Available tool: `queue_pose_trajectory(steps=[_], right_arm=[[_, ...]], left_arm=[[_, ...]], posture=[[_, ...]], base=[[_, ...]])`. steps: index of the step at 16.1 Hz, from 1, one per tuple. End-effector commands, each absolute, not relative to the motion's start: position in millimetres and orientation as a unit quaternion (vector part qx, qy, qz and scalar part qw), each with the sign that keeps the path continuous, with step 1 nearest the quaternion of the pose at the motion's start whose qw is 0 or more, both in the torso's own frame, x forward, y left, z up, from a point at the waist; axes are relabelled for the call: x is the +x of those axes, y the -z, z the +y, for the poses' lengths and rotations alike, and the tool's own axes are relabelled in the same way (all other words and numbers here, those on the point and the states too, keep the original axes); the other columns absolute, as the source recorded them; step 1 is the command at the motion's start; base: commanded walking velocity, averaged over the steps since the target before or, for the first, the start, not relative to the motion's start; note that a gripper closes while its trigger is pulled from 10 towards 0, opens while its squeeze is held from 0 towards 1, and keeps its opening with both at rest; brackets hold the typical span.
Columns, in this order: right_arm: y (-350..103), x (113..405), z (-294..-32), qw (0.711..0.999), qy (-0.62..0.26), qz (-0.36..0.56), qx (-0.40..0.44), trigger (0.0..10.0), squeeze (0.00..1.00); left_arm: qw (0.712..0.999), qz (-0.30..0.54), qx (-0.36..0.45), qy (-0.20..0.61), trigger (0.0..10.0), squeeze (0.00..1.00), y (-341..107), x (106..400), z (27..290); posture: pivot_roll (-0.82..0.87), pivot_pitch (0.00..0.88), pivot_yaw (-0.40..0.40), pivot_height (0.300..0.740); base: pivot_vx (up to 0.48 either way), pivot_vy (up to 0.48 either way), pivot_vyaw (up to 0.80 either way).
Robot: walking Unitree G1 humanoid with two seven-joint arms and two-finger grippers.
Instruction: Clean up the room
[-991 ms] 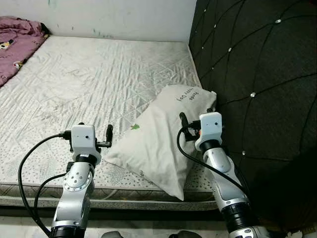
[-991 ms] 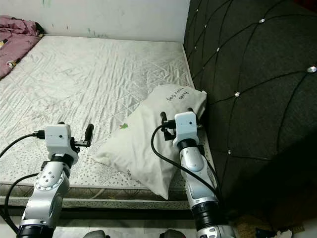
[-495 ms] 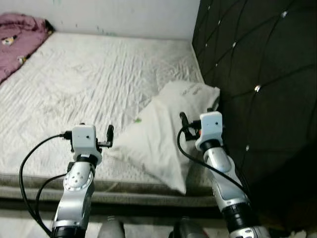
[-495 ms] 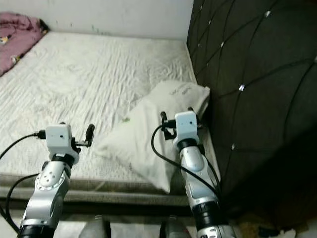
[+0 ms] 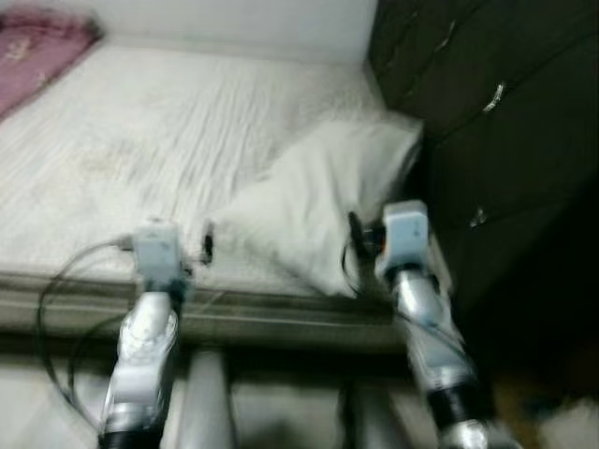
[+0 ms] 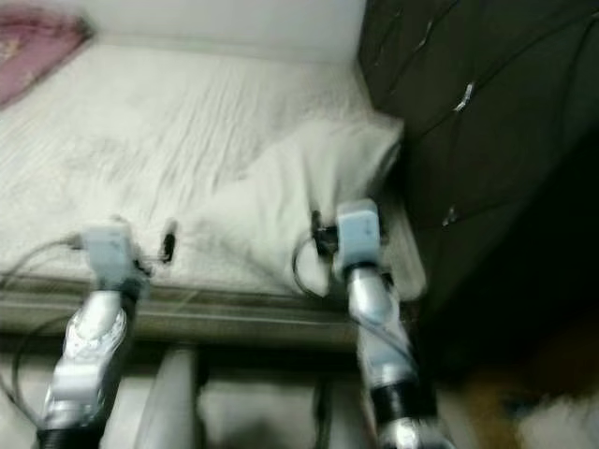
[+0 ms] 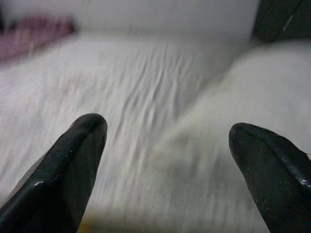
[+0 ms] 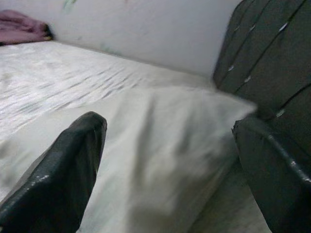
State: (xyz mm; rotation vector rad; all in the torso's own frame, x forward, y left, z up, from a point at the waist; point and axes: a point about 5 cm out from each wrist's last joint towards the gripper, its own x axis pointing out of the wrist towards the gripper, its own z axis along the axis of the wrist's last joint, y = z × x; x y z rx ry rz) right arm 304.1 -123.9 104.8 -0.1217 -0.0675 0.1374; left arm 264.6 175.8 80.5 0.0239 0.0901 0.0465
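Since a second ago the whole head view has slid and gone blurry: the camera has tilted down and back, so the front edge of the bed (image 5: 281,309) now crosses mid-picture and a strip of pale floor (image 5: 281,412) shows below it. The pillow (image 5: 318,210) lies as it did, and both arms have moved lower in front of the bed.

The pillow rests on the mattress (image 5: 140,150), its far corner against the dark headboard (image 5: 487,112) and its near corner close to the front edge of the bed. A pink blanket (image 5: 42,51) is bunched at the far corner of the mattress, well apart from the pillow and on its left side. A white wall (image 5: 234,19) runs behind the mattress.

The left tool (image 7: 167,160) hovers just short of the pillow's near-left side, its fingers (image 7: 68,165) spread wide and holding nothing. The right tool (image 8: 170,165) hovers at the pillow's near-right side, beside the headboard, fingers (image 8: 63,170) likewise spread and released.

The mattress is off-white quilted cloth with wrinkled stitching. The pillow is soft, puffy and cream, lying slantwise. The headboard is dark padded upholstery, tufted in diamonds with small shiny studs (image 5: 493,92). The arms are silver with black cables.
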Motion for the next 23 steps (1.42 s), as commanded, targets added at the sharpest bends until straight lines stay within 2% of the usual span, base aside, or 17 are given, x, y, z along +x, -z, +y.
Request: queue_pose_trajectory(steps=[1,4,10,14,23], right_arm=[[-106.6,304.7,-121.8,0.995,-0.072,-0.035,-0.060,10.0,0.00],[-107.0,305.1,-120.7,0.995,-0.076,-0.034,-0.061,10.0,0.00],[-107.9,305.0,-120.3,0.995,-0.078,-0.035,-0.059,10.0,0.00],[-107.7,305.1,-120.4,0.995,-0.078,-0.034,-0.059,10.0,0.00],[-106.8,305.8,-120.3,0.994,-0.079,-0.032,-0.065,10.0,0.00]], left_arm=[[0.999,0.033,0.011,-0.025,10.0,0.00,-88.3,269.5,177.1],[0.999,0.032,0.013,-0.026,10.0,0.00,-88.7,269.9,177.4],[0.999,0.033,0.010,-0.026,10.0,0.00,-88.7,270.0,177.4],[0.999,0.034,0.008,-0.026,10.0,0.00,-88.5,270.2,177.2],[0.999,0.032,0.004,-0.022,10.0,0.00,-88.3,270.9,176.6]], posture=[[0.11,0.000,-0.037,0.604],[0.11,0.000,-0.040,0.604],[0.10,0.000,-0.040,0.534],[0.10,0.000,-0.040,0.534],[0.10,0.000,-0.040,0.534]], base=[[0.000,0.000,0.00],[0.000,0.000,0.00],[0.000,0.000,0.00],[0.000,0.000,0.00],[0.388,0.000,0.00]])
